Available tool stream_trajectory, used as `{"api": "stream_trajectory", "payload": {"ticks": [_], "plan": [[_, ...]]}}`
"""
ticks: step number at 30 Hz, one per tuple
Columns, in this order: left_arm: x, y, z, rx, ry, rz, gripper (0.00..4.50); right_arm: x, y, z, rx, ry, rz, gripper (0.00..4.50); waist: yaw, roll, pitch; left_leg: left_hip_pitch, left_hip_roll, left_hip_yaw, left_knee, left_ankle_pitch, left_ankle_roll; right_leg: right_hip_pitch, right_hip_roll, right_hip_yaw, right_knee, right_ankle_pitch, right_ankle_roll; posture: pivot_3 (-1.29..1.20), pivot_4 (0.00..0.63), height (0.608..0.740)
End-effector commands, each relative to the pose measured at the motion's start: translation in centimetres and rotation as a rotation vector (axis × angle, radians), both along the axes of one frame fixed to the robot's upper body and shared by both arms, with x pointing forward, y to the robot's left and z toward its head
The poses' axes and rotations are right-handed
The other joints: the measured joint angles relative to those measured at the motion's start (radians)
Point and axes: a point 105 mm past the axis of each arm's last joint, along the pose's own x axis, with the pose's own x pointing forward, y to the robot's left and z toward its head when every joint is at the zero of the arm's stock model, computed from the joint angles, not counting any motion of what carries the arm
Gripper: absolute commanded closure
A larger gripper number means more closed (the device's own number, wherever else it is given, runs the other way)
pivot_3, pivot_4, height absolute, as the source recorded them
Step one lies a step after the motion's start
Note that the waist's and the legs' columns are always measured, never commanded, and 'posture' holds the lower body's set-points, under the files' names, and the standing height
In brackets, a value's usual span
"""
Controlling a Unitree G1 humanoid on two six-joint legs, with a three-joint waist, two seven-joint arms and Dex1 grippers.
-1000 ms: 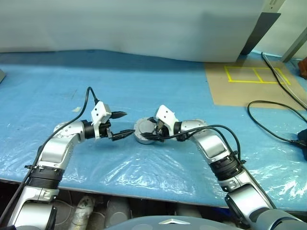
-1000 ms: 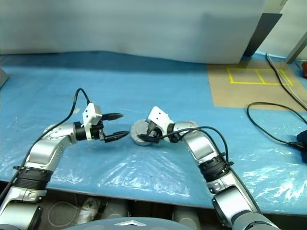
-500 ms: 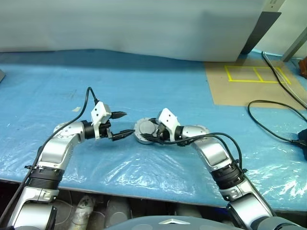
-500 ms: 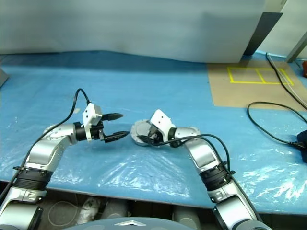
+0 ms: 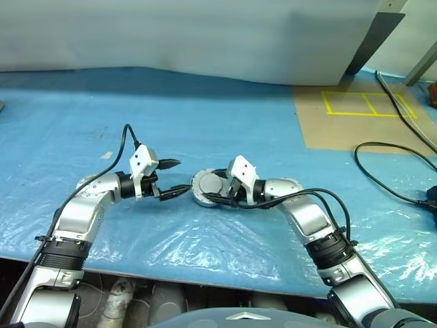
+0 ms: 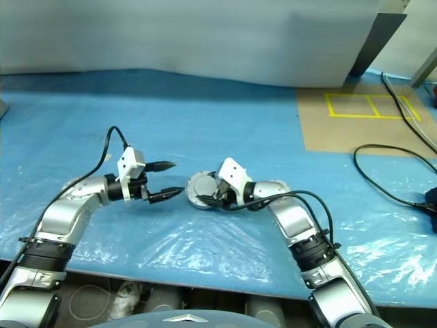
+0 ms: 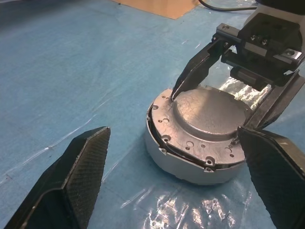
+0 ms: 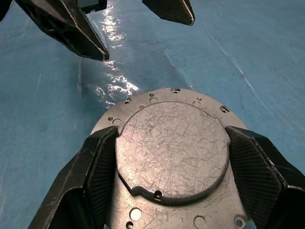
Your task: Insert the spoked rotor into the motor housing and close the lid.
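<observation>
1. The motor housing (image 5: 210, 187) sits on the blue plastic-covered table (image 5: 225, 130), between my two grippers and close in front of me; it is a round silver metal puck, smooth face up.
2. Up close in my right wrist view that top face (image 8: 172, 148) is scratched and dull (a raised round centre, flattened at one side, stepped above a wider flange); small holes ring the flange.
3. From my left wrist view a dark seam runs round the puck under the upper plate, above a pale, plain side wall (image 7: 171, 160); I cannot tell whether the plate is fully seated.
4. My right gripper (image 5: 220, 192) has its fingers spread across the raised centre, one on each side, pads (image 8: 102, 164) against its edge; the puck rests on the table.
5. My left gripper (image 5: 179, 178) hangs just beside the housing with its fingers well apart and nothing between them; it does not touch the puck.
6. Whatever lies inside the housing is covered by the top face; my right fingers hide part of the flange, and the puck's near edge is cut off at the bottom of my right wrist view.
</observation>
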Motion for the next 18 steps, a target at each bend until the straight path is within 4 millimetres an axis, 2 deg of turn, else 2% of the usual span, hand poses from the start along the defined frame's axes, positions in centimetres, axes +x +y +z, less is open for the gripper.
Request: {"api": "stream_trajectory", "payload": {"ticks": [1, 11, 18], "plan": [[-0.2, -0.2, 0.8, -0.005, -0.038, -0.014, 0.00, 0.0, -0.2, -0.3, -0.053, -0.027, 0.028, 1.32, 0.001, 0.000, 0.000, 0.000, 0.000, 0.000, 0.000, 0.000, 0.000, 0.000, 0.000, 0.000, 0.000, 0.000, -0.001, 0.00, 0.150, 0.740], [-0.4, -0.5, 0.6, -0.005, -0.033, -0.023, 0.00, 0.1, 0.0, 1.2, -0.040, -0.036, 0.080, 1.32, 0.001, 0.000, 0.002, -0.003, 0.000, 0.000, 0.002, 0.000, 0.000, -0.001, 0.000, 0.000, 0.001, 0.001, 0.001, 0.00, 0.150, 0.740], [-0.7, -0.3, 0.4, 0.000, -0.029, -0.019, 0.00, -0.5, 0.5, 0.7, -0.037, 0.041, 0.091, 1.32, 0.001, 0.000, 0.002, -0.003, 0.000, -0.001, 0.002, 0.000, 0.000, -0.001, 0.000, -0.001, 0.001, 0.001, 0.001, 0.00, 0.150, 0.740]]}}
